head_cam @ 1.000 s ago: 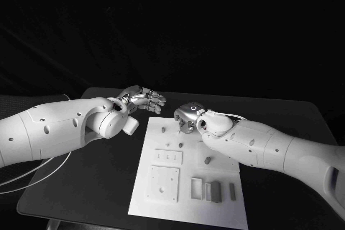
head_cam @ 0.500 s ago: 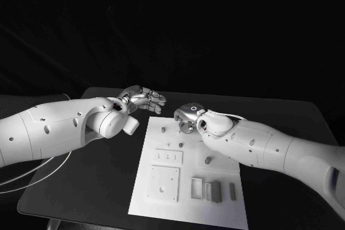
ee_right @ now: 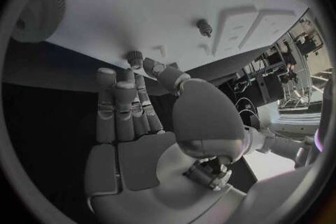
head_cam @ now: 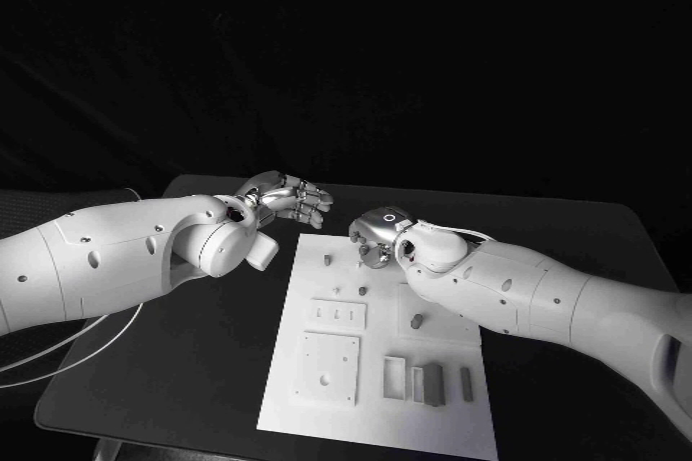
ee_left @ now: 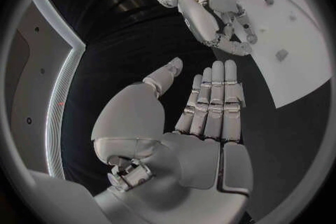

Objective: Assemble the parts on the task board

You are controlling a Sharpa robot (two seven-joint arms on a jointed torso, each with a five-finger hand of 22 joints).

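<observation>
The white task board (head_cam: 447, 421) lies in the middle of the black table. Small grey parts stand on it: a peg (head_cam: 329, 260) near its far left corner, another (head_cam: 362, 290) and a third (head_cam: 417, 321) further in. My right hand (head_cam: 372, 243) hovers low over the board's far edge, fingers stretched toward the near peg (ee_right: 134, 56), thumb (ee_right: 158, 70) beside it, nothing gripped. My left hand (head_cam: 290, 198) floats flat and open beyond the board's far left corner, fingers (ee_left: 215, 95) straight and together. The right hand (ee_left: 218, 18) appears above the board (ee_left: 297, 61) in the left wrist view.
Two raised white plates (head_cam: 338, 313) (head_cam: 327, 367) sit on the board's left half. Several upright grey blocks (head_cam: 430, 383) stand near its front right. Bare black table (head_cam: 173, 361) stretches left of the board; a white cable (head_cam: 58, 366) loops off the left edge.
</observation>
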